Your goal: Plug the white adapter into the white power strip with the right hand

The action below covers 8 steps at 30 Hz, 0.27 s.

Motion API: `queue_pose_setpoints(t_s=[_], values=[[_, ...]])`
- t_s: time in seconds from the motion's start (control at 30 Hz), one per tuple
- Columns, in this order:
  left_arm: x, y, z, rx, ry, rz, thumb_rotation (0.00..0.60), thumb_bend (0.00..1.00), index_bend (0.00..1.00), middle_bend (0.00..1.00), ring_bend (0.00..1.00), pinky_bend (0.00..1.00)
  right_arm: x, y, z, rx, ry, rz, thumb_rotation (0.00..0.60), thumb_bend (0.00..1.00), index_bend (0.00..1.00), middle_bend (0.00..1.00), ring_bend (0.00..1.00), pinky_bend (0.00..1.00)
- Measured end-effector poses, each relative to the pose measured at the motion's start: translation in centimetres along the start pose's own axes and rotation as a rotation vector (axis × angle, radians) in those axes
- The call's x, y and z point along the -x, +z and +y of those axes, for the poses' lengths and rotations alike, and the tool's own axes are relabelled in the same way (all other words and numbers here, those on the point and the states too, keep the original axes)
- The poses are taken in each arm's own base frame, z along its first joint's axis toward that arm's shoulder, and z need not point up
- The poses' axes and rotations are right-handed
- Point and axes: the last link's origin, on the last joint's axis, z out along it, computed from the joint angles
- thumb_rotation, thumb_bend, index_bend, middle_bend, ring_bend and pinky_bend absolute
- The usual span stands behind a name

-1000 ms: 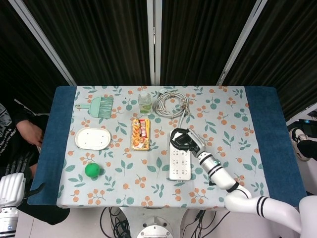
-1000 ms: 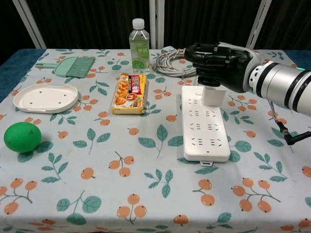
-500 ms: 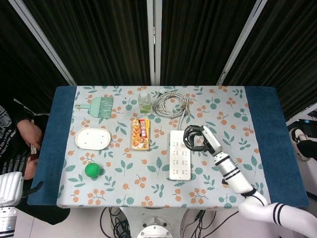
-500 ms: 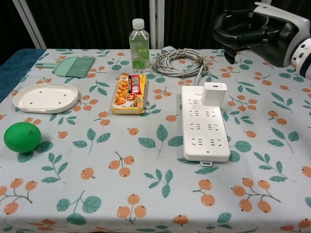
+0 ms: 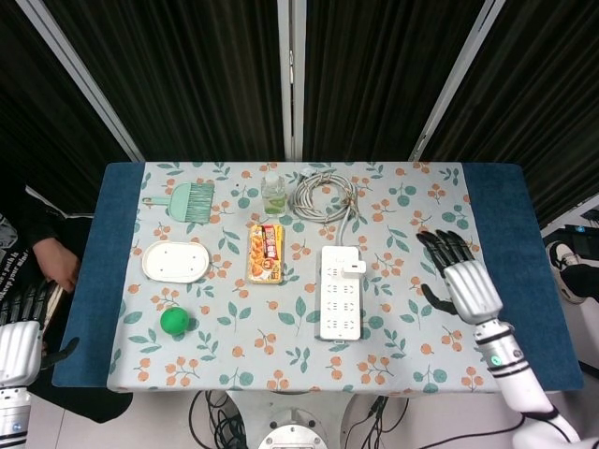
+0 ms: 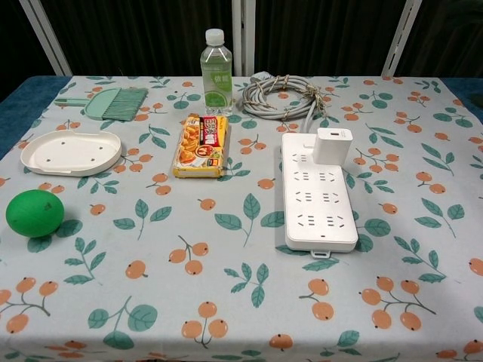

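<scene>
The white power strip (image 5: 341, 305) (image 6: 318, 194) lies lengthwise on the floral cloth, right of centre. The white adapter (image 5: 354, 267) (image 6: 333, 145) stands plugged into the strip's far right corner. My right hand (image 5: 460, 279) hovers well to the right of the strip in the head view, fingers spread, holding nothing; the chest view does not show it. My left hand (image 5: 23, 346) shows only at the lower left edge of the head view, off the table, and its fingers are too small to read.
A coiled grey cable (image 5: 324, 196) (image 6: 285, 95) lies behind the strip. A water bottle (image 6: 216, 72), snack packet (image 6: 202, 145), green brush (image 6: 116, 102), white oval tray (image 6: 71, 151) and green ball (image 6: 34, 213) occupy the centre and left.
My right hand let go of the adapter, lifted away and swung right, opening its fingers. It has left the chest view. The adapter stays seated in the strip.
</scene>
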Motion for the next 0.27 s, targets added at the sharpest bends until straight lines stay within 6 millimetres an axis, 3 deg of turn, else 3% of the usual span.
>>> queue_pose_setpoints(t_s=[0.17, 0.27], values=[[-0.1, 0.1, 0.2, -0.002, 0.013, 0.002, 0.6, 0.14, 0.04, 0.0, 0.0, 0.0, -0.9, -5.2, 2.1, 0.142, -0.067, 0.01, 0.6, 0.27, 0.0, 0.0, 0.0, 0.0], [-0.1, 0.2, 0.4, -0.001, 0.017, 0.0, 0.6, 0.14, 0.04, 0.0, 0.0, 0.0, -0.8, -6.8, 2.7, 0.182, -0.051, 0.001, 0.6, 0.27, 0.0, 0.0, 0.0, 0.0]])
